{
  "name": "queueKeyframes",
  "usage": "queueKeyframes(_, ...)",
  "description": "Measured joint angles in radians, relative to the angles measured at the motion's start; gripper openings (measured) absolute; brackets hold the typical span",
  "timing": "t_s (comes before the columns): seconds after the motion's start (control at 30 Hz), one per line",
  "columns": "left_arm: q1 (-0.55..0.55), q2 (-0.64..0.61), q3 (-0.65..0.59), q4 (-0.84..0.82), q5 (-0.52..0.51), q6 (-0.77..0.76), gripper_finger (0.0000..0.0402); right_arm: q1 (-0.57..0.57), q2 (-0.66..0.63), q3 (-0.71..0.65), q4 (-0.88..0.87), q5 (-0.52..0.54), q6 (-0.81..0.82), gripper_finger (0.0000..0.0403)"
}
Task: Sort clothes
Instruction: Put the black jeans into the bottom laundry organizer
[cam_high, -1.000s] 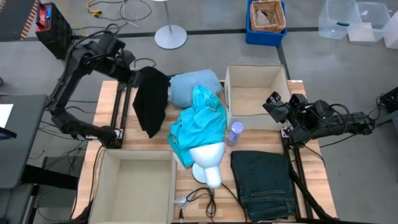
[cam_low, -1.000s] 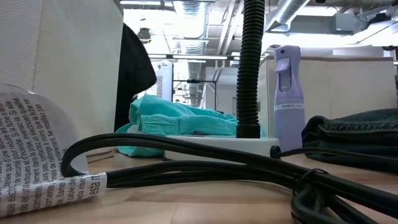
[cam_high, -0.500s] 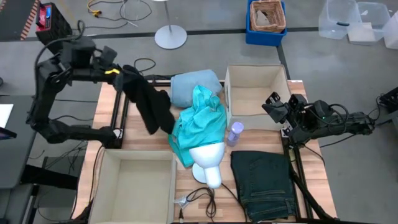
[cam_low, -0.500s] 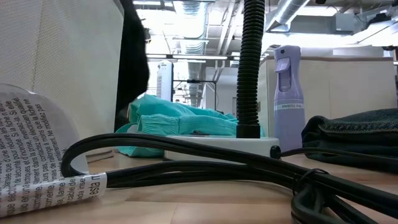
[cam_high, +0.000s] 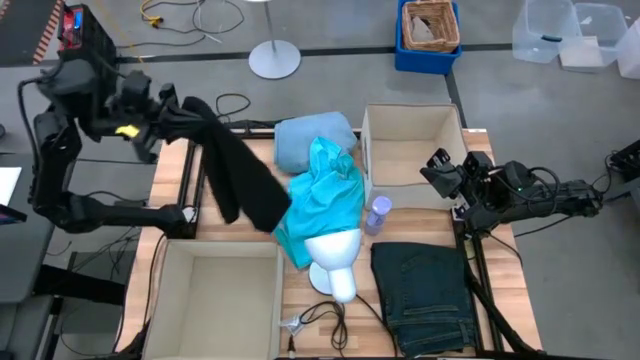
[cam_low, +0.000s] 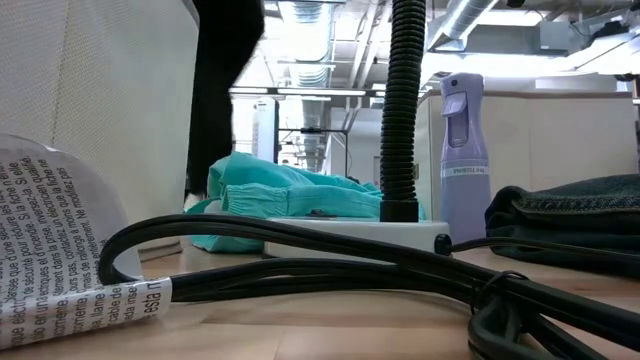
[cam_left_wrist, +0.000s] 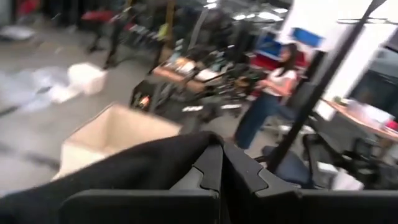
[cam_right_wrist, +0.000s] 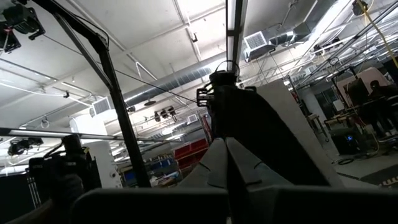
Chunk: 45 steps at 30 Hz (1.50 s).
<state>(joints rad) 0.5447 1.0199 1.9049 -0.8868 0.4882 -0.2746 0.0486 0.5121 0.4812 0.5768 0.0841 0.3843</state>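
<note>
Left gripper (cam_high: 168, 108) out past the tabletop (cam_high: 176, 165) edge, jaws clamped on the black garment (cam_high: 238, 180), hanging limp toward the crumpled teal shirt (cam_high: 325, 195). Beside that shirt: pale blue garment (cam_high: 300, 138), folded jeans (cam_high: 428, 290). Low view adds a lilac bottle (cam_low: 462, 150). Right gripper (cam_high: 440, 168) parked, jaws closed.

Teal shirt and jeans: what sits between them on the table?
In the high view, the white desk lamp and a lilac bottle lie between the teal shirt and the jeans.
</note>
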Motion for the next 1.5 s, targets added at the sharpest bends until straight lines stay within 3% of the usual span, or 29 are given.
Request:
queueKeyframes(0.4,-0.013,-0.027,0.051,0.074,0.318,0.033,0.0,0.0,0.0,0.0,-0.042,0.0,0.0,0.0008)
queueKeyframes(0.57,-0.028,-0.019,0.065,0.296,0.492,-0.04,0.0,0.0,0.0,0.0,-0.052,0.0,0.0,0.0008)
queueKeyframes(0.93,-0.042,0.04,0.066,0.757,0.718,-0.339,0.0,0.0,0.0,0.0,-0.054,0.0,0.0,0.0008)
queueKeyframes(1.13,-0.107,0.081,0.066,1.041,0.77,-0.524,0.0,0.0,0.0,0.0,-0.078,0.0,0.001,0.0008)
queueKeyframes(1.5,-0.289,0.158,0.141,1.044,0.791,-0.452,0.0,0.0,0.0,0.0,-0.084,0.0,0.002,0.0008)
